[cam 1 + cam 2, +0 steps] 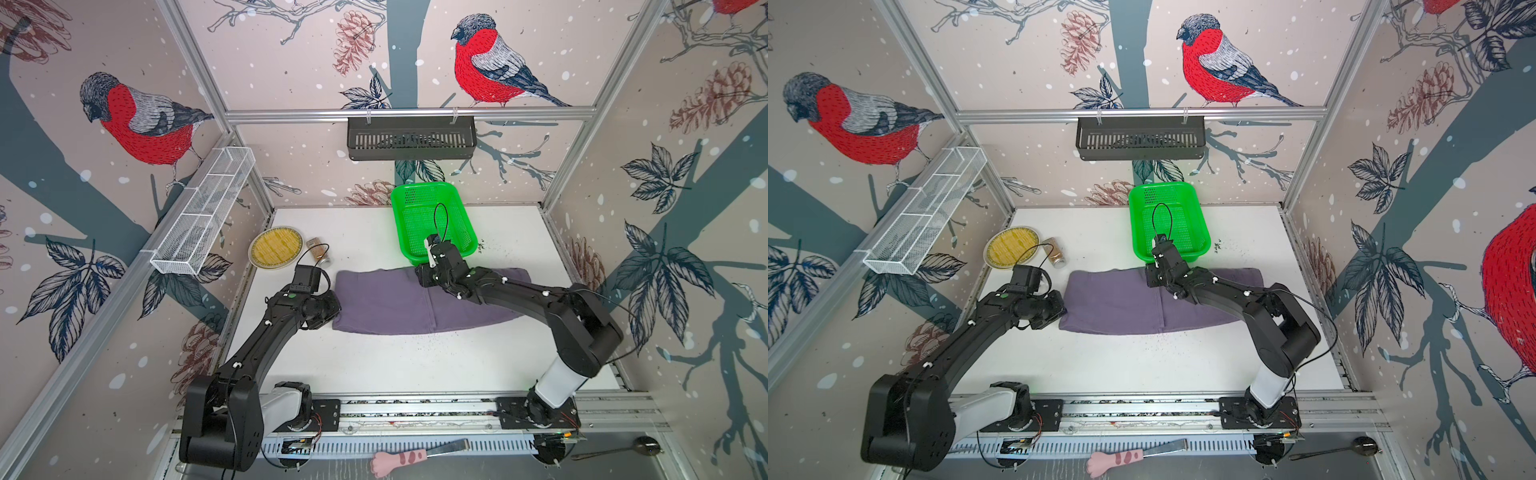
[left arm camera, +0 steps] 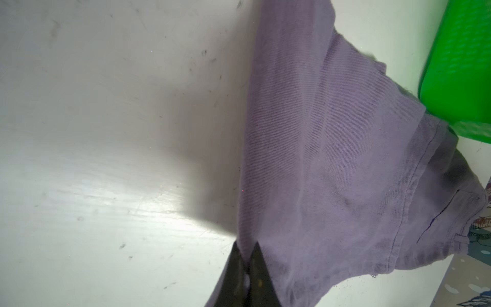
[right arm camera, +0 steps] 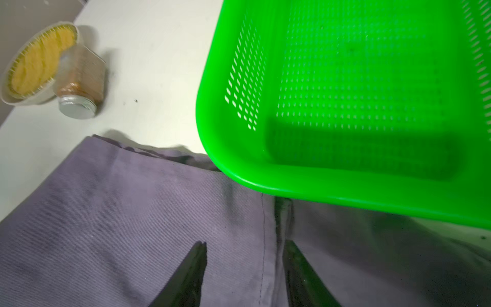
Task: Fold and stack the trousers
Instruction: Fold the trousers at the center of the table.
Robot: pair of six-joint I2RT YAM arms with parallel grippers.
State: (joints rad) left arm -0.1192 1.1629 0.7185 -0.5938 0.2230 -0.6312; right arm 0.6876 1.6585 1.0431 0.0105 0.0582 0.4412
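At the left, a plate [image 1: 276, 248] and a jar [image 1: 319, 250] lie on the table [image 1: 374, 365], apart from the work. Next comes the left gripper [image 2: 247, 248], whose jaws are together, pinched on the left edge of the trousers [image 1: 386, 303]. In the left wrist view that edge looks raised a little off the table, with a shadow under it. The trousers lie mid-table as a wide, fairly flat band. They seem already doubled over, since a hem line crosses the middle in both top views, so at least one fold looks done. The band is still long, so I judge another fold is needed, probably bringing the pinched left end over toward the right. Stacking also remains, and no pile shows anywhere. Over the far edge near the middle, the right gripper [image 3: 244, 252] hangs with its jaws apart either side of a seam, holding nothing. Just behind it sits the green basket [image 1: 401, 232], empty. Its near rim is right at the cloth's far edge; whether they touch I cannot tell.
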